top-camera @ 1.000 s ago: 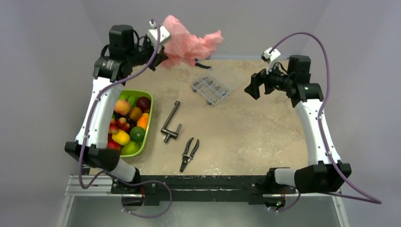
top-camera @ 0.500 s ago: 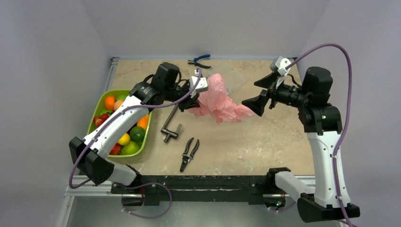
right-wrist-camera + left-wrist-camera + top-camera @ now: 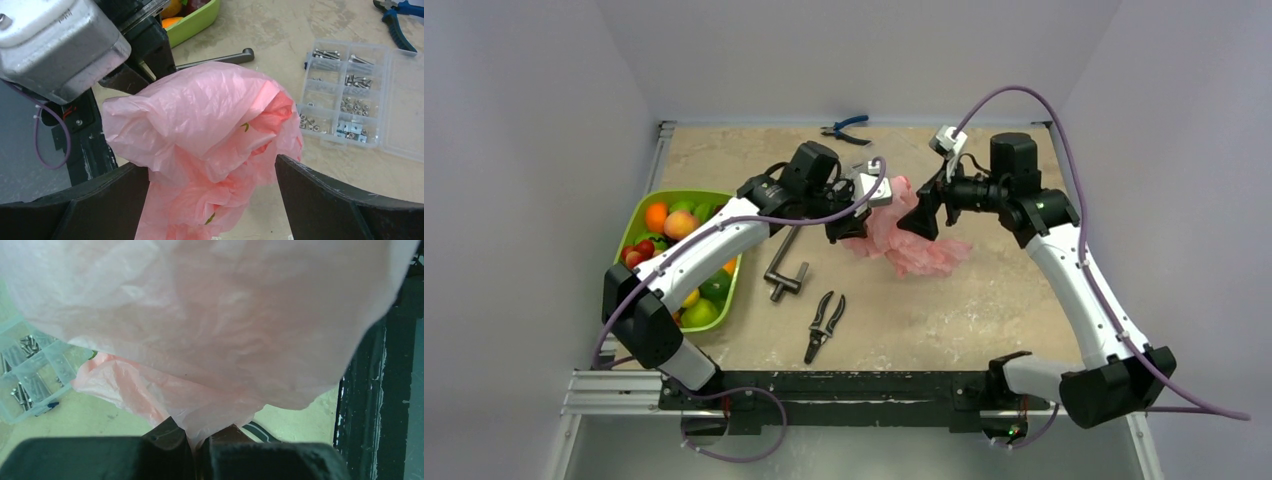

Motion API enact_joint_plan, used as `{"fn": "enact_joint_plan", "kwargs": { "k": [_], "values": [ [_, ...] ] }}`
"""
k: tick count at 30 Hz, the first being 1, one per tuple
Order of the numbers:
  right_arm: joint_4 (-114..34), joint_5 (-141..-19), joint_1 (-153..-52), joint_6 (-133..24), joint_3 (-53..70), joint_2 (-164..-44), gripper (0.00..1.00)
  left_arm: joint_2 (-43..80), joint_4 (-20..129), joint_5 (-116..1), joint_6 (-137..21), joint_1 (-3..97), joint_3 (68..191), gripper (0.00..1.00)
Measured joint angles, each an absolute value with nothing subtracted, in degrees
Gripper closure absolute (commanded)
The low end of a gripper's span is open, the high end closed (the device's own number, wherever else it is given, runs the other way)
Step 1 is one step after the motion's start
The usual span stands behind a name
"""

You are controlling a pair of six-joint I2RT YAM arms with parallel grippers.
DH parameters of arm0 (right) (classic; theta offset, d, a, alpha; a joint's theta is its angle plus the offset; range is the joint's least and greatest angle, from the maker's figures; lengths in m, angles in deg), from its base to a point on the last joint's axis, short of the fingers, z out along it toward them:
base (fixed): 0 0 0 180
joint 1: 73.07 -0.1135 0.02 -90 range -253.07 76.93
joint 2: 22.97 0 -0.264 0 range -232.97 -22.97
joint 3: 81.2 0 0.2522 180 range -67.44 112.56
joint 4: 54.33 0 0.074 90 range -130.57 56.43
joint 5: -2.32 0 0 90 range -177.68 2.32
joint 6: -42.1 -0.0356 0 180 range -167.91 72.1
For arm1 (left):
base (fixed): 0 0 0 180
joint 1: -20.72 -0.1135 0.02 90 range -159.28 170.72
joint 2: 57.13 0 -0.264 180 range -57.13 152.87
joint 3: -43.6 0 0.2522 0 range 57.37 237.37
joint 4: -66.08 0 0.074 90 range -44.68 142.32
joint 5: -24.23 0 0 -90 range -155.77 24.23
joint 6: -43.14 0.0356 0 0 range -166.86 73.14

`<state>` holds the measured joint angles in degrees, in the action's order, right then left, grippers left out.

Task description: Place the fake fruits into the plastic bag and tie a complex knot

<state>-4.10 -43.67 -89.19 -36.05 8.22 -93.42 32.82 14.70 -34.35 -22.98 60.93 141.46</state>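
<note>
The pink plastic bag (image 3: 909, 240) hangs crumpled over the middle of the table. My left gripper (image 3: 854, 222) is shut on a pinch of its film, and in the left wrist view the bag (image 3: 210, 315) fans out from the closed jaws (image 3: 200, 440). My right gripper (image 3: 921, 215) is open, its two fingers standing on either side of the bag (image 3: 210, 130) without pressing it (image 3: 212, 200). The fake fruits (image 3: 674, 222) lie in a lime-green tray (image 3: 724, 292) at the left. The knot is out of view.
A clear parts box (image 3: 345, 95) with screws sits just behind the bag. Blue pliers (image 3: 846, 128) lie at the back edge. A metal clamp (image 3: 784, 262) and black pruners (image 3: 824, 325) lie left of centre, towards the front.
My left gripper has carried the bag from high at the back left down to the table's middle. My right gripper has swung left and now straddles the bag.
</note>
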Motion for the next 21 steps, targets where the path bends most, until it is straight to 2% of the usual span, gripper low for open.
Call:
{"fn": "enact_joint_plan", "kwargs": {
  "k": [9, 13, 14, 15, 18, 20, 21],
  "values": [
    [-6.92, -41.46, -89.82, -39.37, 4.96, -87.76, 0.01, 30.70, 15.81, -34.04, -25.93, 60.95, 141.18, 1.00],
    [-10.40, -42.60, -93.03, -41.77, 2.95, -87.31, 0.02, 30.72, 16.03, -33.38, -28.31, 61.06, 141.13, 1.00],
    [-11.45, -43.69, -94.23, -42.23, 2.62, -87.55, 0.08, 30.72, 16.03, -33.06, -28.73, 61.10, 141.13, 1.00],
    [-12.36, -44.76, -95.04, -42.63, 2.29, -87.79, 0.21, 30.72, 16.09, -32.93, -28.88, 61.21, 141.11, 1.00],
    [-14.92, -48.02, -96.40, -43.72, 1.46, -88.27, 0.70, 30.02, 17.41, -32.53, -28.84, 61.54, 139.91, 1.00],
    [-15.77, -49.70, -96.27, -44.72, 1.37, -88.59, 0.96, 28.40, 17.54, -32.55, -28.01, 61.63, 137.79, 1.00],
    [-15.77, -50.38, -96.18, -44.99, 1.40, -88.64, 1.00, 27.16, 17.47, -32.66, -27.40, 61.63, 136.32, 1.00]
  ]
}}
